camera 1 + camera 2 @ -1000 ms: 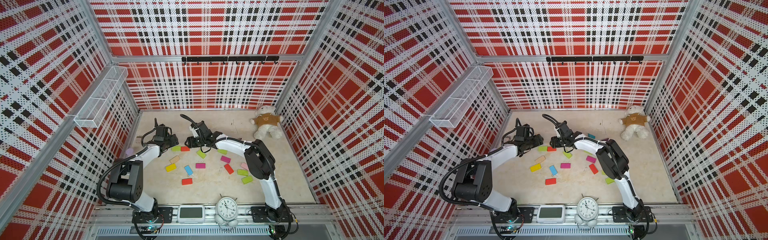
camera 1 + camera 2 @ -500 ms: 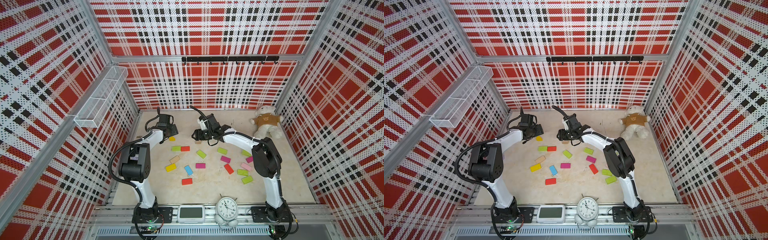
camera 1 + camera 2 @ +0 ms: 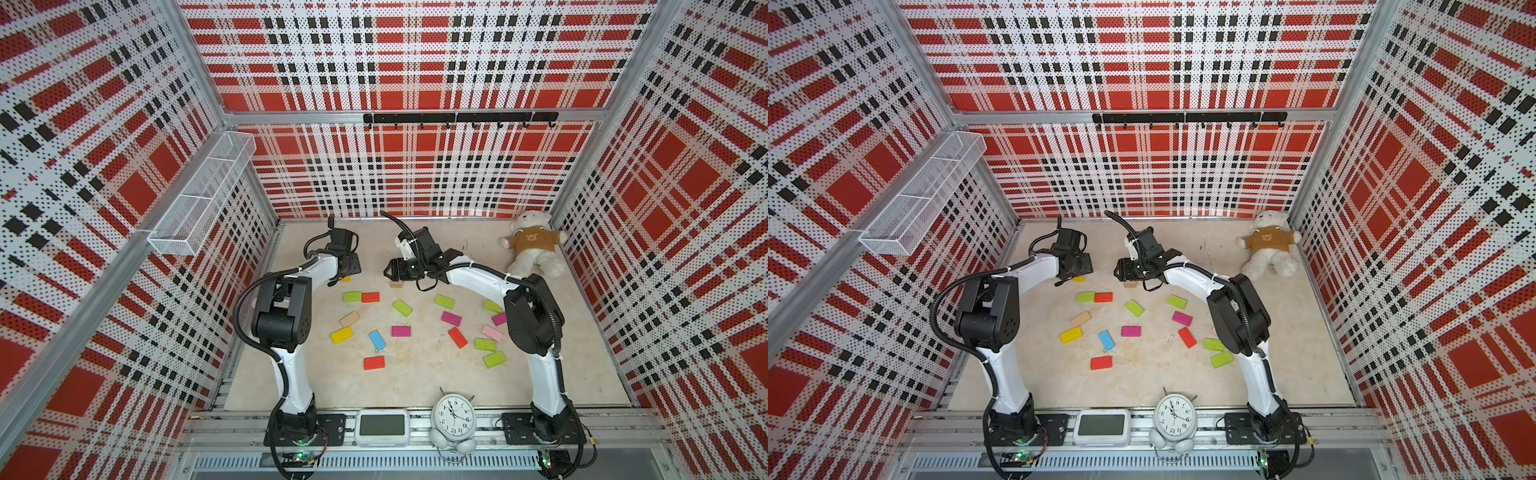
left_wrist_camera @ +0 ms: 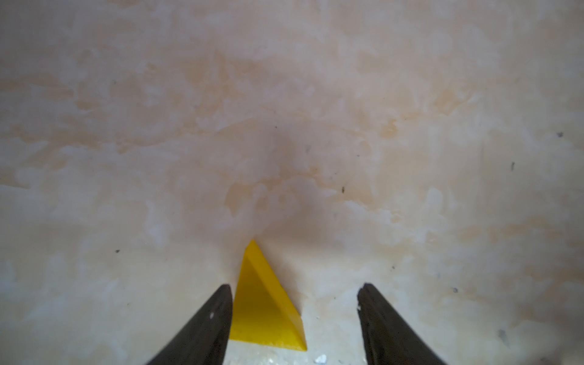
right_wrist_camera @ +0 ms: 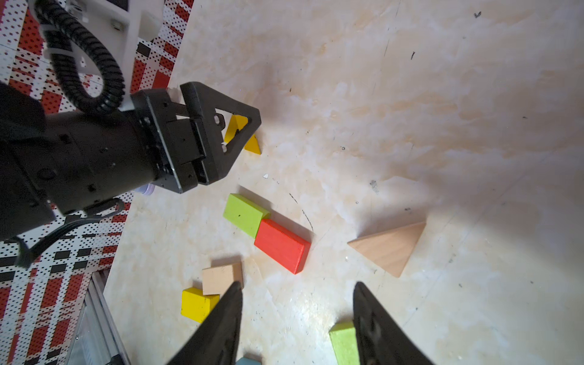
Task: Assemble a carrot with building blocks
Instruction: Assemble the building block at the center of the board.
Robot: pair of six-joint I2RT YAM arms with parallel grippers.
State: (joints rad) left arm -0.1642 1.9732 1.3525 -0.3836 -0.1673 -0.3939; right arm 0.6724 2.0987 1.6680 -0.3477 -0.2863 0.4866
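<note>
Plaid walls point(image 3: 415, 62); clock point(image 3: 453, 417) numerals 1–12; left hand point(image 4: 294, 286) straddles yellow triangle point(image 4: 259, 309).

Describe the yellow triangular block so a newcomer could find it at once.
Follow the left arm to the left gripper. The yellow triangular block lies flat on the table between its open jaws. Nearby blocks are rectangular, and the tan triangular block differs in colour.

Looks like a robotics lab test cell, folks: red plaid perforated walls point(image 3: 415, 54) on aluminium framing point(image 3: 291, 117), two robot arms point(image 3: 286, 316) bolted to a front rail point(image 3: 623, 432), with staged props, a teddy bear point(image 3: 532, 249) and an alarm clock point(image 3: 454, 417).
</note>
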